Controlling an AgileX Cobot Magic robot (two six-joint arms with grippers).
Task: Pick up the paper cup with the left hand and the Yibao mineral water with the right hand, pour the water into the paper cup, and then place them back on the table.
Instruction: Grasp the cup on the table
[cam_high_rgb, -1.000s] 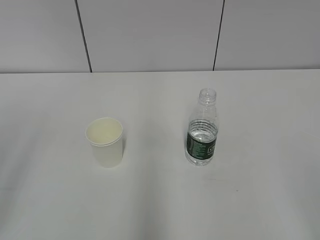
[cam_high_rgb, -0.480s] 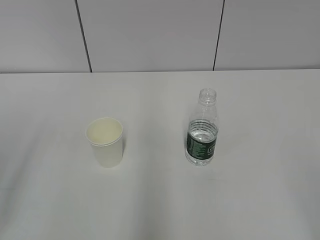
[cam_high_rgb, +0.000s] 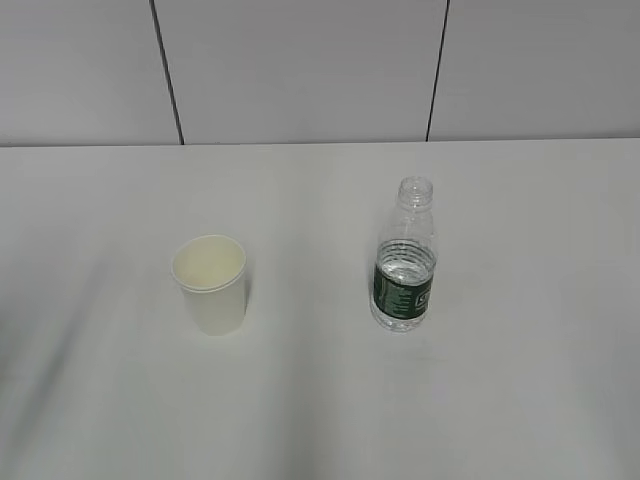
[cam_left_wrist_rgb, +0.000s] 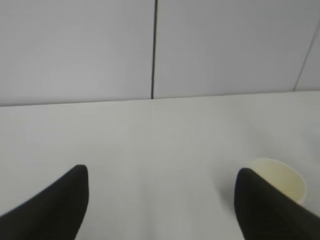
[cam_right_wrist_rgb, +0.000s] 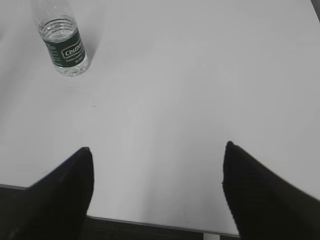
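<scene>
The paper cup (cam_high_rgb: 210, 284) stands upright on the table (cam_high_rgb: 320, 400), on the left part of it, with its mouth open to above. The Yibao mineral water (cam_high_rgb: 405, 257) stands upright too, to the right of the cup and well apart from it. The bottle has no cap, it has a dark green label around the lower half, and some water is inside, up to about the top of the label. Nothing touches the cup or the bottle.

In the exterior view no arm is visible; only the two things and the grey wall (cam_high_rgb: 300, 70) behind the table.

The left hand (cam_left_wrist_rgb: 160, 205) is seen only from its own wrist camera. Its two black fingers are spread wide and there is nothing between them, only the white tabletop. The cup (cam_left_wrist_rgb: 280, 180) appears just behind the right finger in this view, partly covered by it, and I cannot tell if the finger touches it.

The right hand (cam_right_wrist_rgb: 157, 192) is also wide open and holds nothing. It is above the near edge of the table, and the bottle (cam_right_wrist_rgb: 62, 42) stands well apart from it, far to the upper left in that view.
</scene>
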